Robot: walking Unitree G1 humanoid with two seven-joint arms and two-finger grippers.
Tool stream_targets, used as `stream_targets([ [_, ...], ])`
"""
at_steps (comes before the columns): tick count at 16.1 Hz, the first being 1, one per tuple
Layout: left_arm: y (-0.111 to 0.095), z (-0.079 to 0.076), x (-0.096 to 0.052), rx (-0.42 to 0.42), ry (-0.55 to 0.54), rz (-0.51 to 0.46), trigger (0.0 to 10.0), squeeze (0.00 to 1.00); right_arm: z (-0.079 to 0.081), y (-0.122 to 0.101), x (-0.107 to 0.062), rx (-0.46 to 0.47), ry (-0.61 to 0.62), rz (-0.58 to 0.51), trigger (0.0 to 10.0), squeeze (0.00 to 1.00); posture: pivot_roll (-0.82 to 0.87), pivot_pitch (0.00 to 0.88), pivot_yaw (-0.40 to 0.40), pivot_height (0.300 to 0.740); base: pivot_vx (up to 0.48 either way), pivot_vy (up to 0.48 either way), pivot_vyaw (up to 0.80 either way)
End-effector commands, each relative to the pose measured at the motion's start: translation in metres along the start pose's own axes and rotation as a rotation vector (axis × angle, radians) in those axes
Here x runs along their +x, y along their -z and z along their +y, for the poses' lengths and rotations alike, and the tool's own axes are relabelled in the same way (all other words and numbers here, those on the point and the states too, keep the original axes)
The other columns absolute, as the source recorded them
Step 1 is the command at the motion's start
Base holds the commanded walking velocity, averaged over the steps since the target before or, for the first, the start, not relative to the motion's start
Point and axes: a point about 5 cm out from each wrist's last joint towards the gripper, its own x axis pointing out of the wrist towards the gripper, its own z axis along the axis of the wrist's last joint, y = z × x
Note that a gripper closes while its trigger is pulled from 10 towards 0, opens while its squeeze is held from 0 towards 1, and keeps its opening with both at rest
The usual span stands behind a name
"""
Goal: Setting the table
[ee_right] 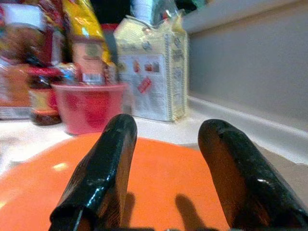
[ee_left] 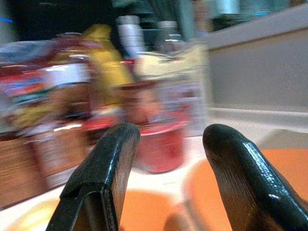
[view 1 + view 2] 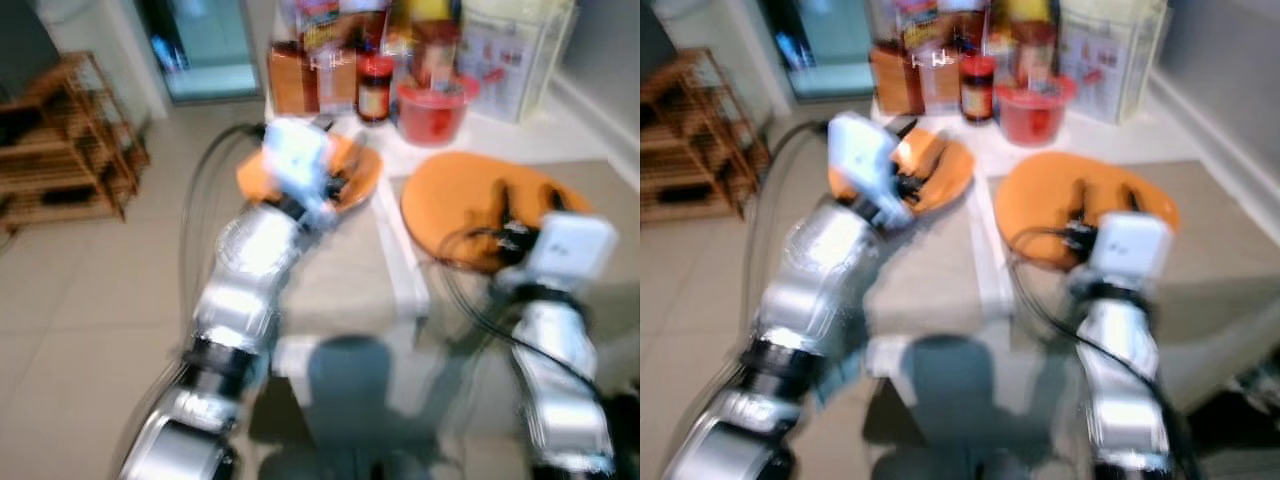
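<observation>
Head views smeared w/ motion blur. Left gripper [image 3: 345,180] partly hidden behind its white wrist housing [image 3: 296,155]; orange bowl [image 3: 360,185] under it mostly covered. Jars & packets [image 2: 72,96] beyond the left gripper too blurred to read labels. Right gripper's [image 1: 166,168] finger bases cut off at frame edge.

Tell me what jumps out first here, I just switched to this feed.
An orange bowl and an orange plate: the left hand hovers open over the smaller orange bowl at the table's left edge, the right hand open over the larger orange plate beside it. Behind them, a red bowl fronts crowded jars and packages.
</observation>
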Motion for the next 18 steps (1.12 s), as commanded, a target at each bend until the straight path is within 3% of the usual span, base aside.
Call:
stream_targets([
  [1,-0.003,0.016,-0.006,0.021,-0.043,0.0,10.0,0.0,0.01,-0.009,0.002,0.031,-0.023,-0.035,10.0,0.0,-0.08,0.0,0.085,0.722,0.0,0.0,0.0],
  [6,-0.022,0.064,0.015,-0.046,-0.169,0.068,10.0,0.0,0.011,-0.008,0.001,0.028,-0.028,-0.041,10.0,0.0,-0.07,0.0,0.08,0.722,0.0,0.0,0.0],
  [8,-0.009,0.095,0.023,-0.209,-0.271,0.284,10.0,0.0,0.012,-0.008,0.001,0.029,-0.032,-0.043,10.0,0.0,-0.07,0.0,0.087,0.722,0.0,0.0,0.0],
  [11,0.015,0.106,0.017,-0.354,-0.372,0.451,10.0,0.0,0.013,-0.008,0.0,0.029,-0.029,-0.042,10.0,0.0,-0.08,0.0,0.094,0.722,0.0,0.0,0.0],
  [13,0.02,0.109,0.014,-0.375,-0.41,0.482,10.0,0.0,0.011,-0.007,-0.002,0.027,-0.025,-0.037,10.0,0.0,-0.09,0.0,0.093,0.722,0.0,0.0,0.0],
  [14,0.021,0.111,0.013,-0.334,-0.419,0.503,10.0,0.0,0.01,-0.006,-0.003,0.024,-0.024,-0.033,10.0,0.0,-0.09,0.0,0.093,0.722,0.0,0.0,0.0],
  [15,0.02,0.112,0.015,-0.321,-0.408,0.505,10.0,1.0,0.01,-0.006,-0.003,0.022,-0.024,-0.03,10.0,0.0,-0.09,0.0,0.09,0.722,0.0,0.0,0.0],
  [18,0.011,0.115,0.018,-0.309,-0.412,0.464,10.0,1.0,0.009,-0.006,-0.003,0.018,-0.027,-0.029,10.0,0.0,-0.08,0.0,0.084,0.722,0.0,0.0,0.0],
])
